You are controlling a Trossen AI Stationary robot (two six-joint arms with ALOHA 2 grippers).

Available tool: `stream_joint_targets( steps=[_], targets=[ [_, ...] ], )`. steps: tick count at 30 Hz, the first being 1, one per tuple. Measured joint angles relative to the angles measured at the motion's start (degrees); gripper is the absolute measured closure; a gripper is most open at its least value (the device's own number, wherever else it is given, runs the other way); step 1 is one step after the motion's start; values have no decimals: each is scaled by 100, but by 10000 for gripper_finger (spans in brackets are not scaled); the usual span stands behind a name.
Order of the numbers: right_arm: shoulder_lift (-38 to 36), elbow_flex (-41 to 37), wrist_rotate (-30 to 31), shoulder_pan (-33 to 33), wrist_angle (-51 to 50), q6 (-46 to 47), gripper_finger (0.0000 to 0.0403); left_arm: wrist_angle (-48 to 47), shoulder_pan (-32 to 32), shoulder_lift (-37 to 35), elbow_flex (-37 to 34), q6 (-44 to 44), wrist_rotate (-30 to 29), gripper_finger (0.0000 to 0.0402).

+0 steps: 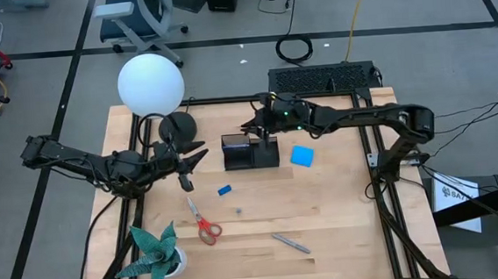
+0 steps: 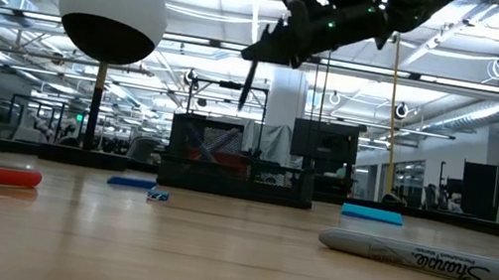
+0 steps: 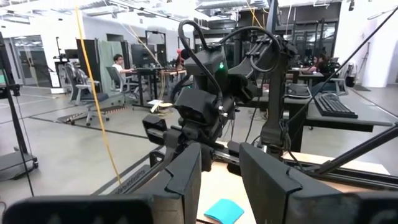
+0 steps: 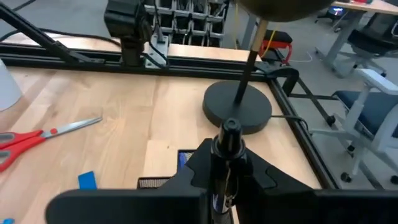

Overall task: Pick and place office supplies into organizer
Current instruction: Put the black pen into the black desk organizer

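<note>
Right gripper (image 1: 257,124) clamps a pen (image 2: 247,84) above the organizer (image 1: 250,152); lamp base (image 1: 177,126) at its 9 o'clock. Only the low view shows the marker's (image 2: 431,261) lettering. Left gripper (image 1: 196,157) partly open, empty.

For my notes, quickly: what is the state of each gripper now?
Left gripper: open, holding nothing.
Right gripper: shut on a dark pen, above the organizer.

The right hand (image 2: 266,50) hangs above the black organizer (image 2: 241,162), clamping a dark pen (image 2: 247,84) upright. A Sharpie marker (image 2: 431,261) lies nearer on the counter (image 2: 210,264).
</note>
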Motion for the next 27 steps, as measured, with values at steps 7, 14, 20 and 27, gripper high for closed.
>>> stream_joint_targets(
  steps=[7,14,20,27],
  targets=[
    [458,32,-71,-4,26,19,381,0,0,0,1,2,5,284],
    [1145,29,-300,-70,519,64,381,2,0,0,0,2,10,284],
    [1393,29,-302,-206,555,91,381,4,0,0,0,2,12,284],
    [1349,29,-263,-280,582,180,328,2,0,0,2,4,12,284]
  ],
)
